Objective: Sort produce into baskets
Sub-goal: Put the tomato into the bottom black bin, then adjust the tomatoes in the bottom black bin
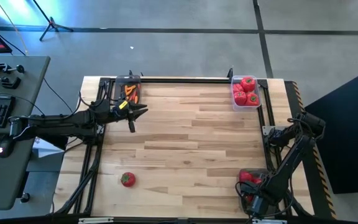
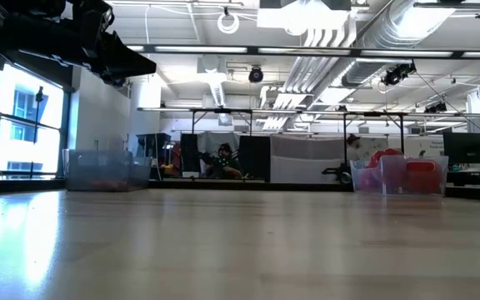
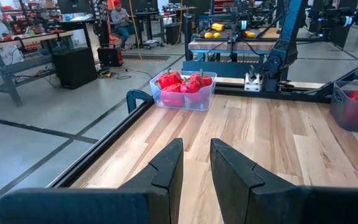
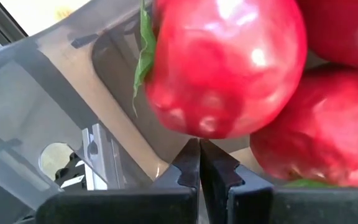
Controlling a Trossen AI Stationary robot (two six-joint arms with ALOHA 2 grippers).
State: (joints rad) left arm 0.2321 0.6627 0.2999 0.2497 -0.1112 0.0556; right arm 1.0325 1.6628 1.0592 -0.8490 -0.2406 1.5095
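Item one: a lone red tomato (image 1: 127,180) on the tabletop (image 1: 191,149), near its front left corner, well apart from every basket.

Item two: we count three baskets, namely the carrot basket (image 1: 129,89) at back left, the pepper basket (image 1: 246,92) at back right, and the front right basket (image 1: 252,182) (holding red pieces).

Item three: the left gripper (image 1: 135,112) hangs beside the carrot basket, fingers (image 3: 166,171) slightly parted, grasping nothing.

Item four: the right gripper (image 4: 199,163) sits in the front right basket, fingers clenched, empty, against red produce (image 4: 222,68).
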